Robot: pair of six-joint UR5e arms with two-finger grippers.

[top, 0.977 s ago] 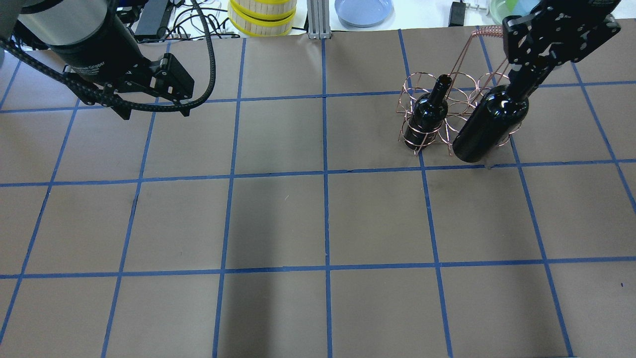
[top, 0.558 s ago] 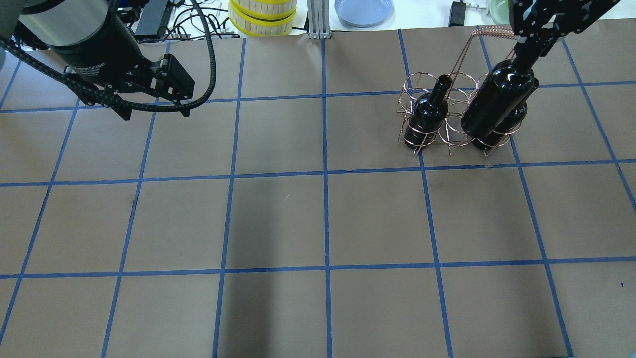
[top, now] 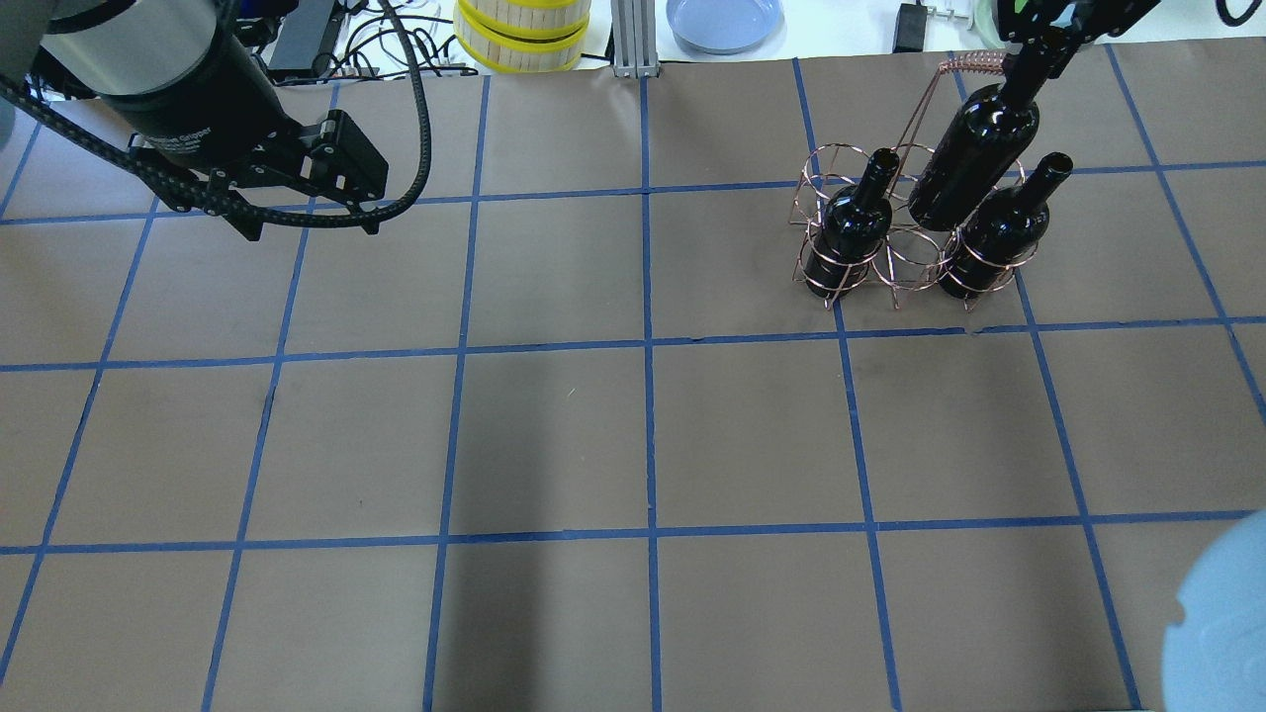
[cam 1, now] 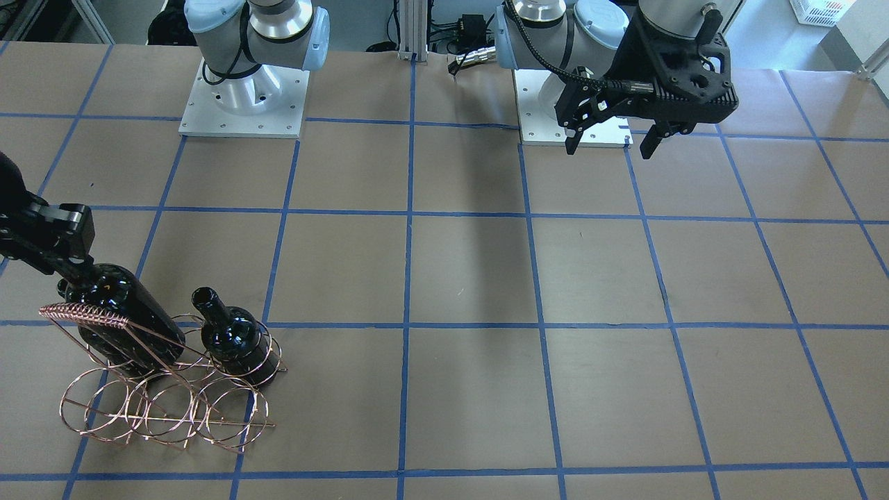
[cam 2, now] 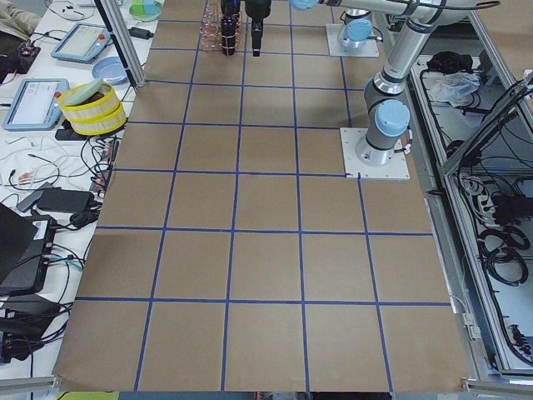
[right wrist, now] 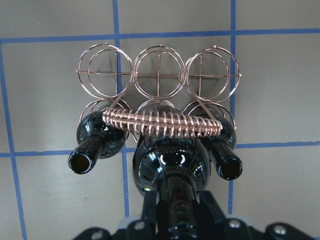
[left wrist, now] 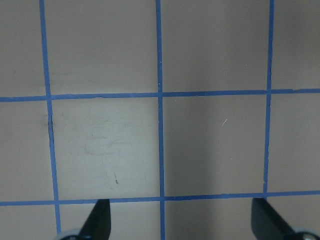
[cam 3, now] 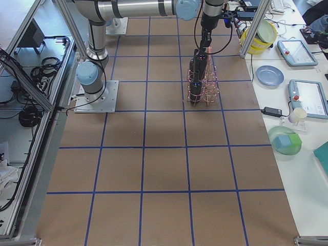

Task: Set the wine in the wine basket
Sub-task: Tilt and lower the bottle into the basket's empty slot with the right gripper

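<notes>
1. Right gripper (right wrist: 179, 212): your fingers are closed narrow on the neck of the wine (top: 974, 148), one on each side, just under the lip. The bottle hangs from them mouth-up.

2. Position of the wine: it is at the far right of the worktop (top: 554, 435), over the wine basket (right wrist: 159, 75). The right wrist view puts it above the middle ring of the basket's near row, the row on the robot's side. The coiled handle bar (right wrist: 162, 125) crosses in front of its shoulder there. You cannot tell from these views whether its base has entered the ring.

3. Neighbouring stock: a second bottle (top: 851, 232) stands upright in the left ring of that row, and a third bottle (top: 992, 242) in the right ring. The held one is between them. The three rings of the far row show their wire cross bases.

4. Left gripper (cam 1: 610, 142): your fingers are spread wide with only bare worktop between them. It hovers over the far left of the worktop, well apart from the basket.

5. Markings: all three bottles show plain glossy near-black glass. The left wrist housing (top: 188, 109) carries white lettering. Only the word "Gripper" reads, and the rest is too small to make out.

6. Worktop: brown paper with a grid of blue tape.
</notes>
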